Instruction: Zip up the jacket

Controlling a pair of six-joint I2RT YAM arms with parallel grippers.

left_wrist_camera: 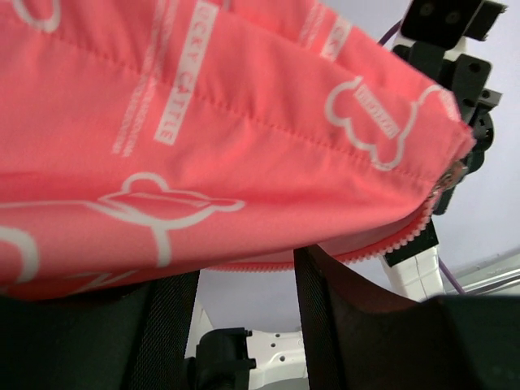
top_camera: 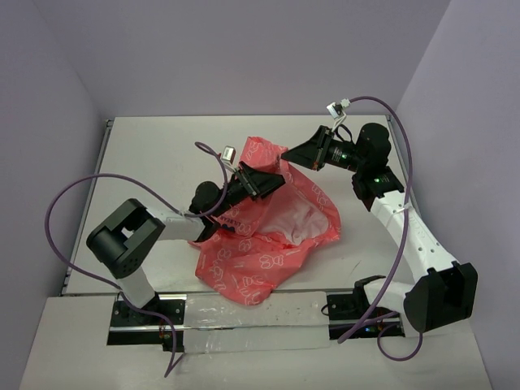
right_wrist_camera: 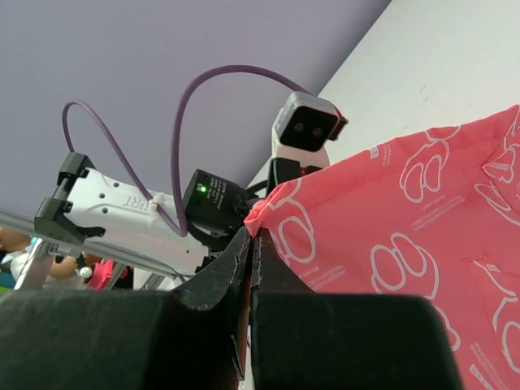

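Lying at the middle of the desk (top_camera: 154, 154): 1 jacket (top_camera: 256, 264), coral-pink, printed with white outline motifs. The near part is spread in a crumpled heap toward the arm bases. The far part is held up off the surface between the 2 arms. The front is open, with white lining (top_camera: 302, 213) exposed right of centre.

Left tool (left_wrist_camera: 246, 268): extends from the left and meets the lifted fabric on its left side. The wrist view shows its 2 fingers (left_wrist_camera: 341, 317) standing apart with a gap between them. The jacket's hem is stretched across their tips and hides them. Cannot tell whether they pinch cloth or stand free.

Right tool (right_wrist_camera: 253, 240): extends from the far right, pointing left. Its fingers are pressed together with only a thin slit between them. They are clamped on 1 upper corner of the jacket, which rises from their tips.

Zip teeth (left_wrist_camera: 398, 238): pink, running along the lower edge of the fabric in the left wrist view. They curve up to the corner on the right, where a small metallic piece sits, too small to identify. Only 1 row of teeth shows.

Other items: purple cable (right_wrist_camera: 174, 162) looping over the left arm (right_wrist_camera: 106, 203), with a green light lit on that arm. Lilac walls (top_camera: 244, 57) stand around the desk on 3 sides.
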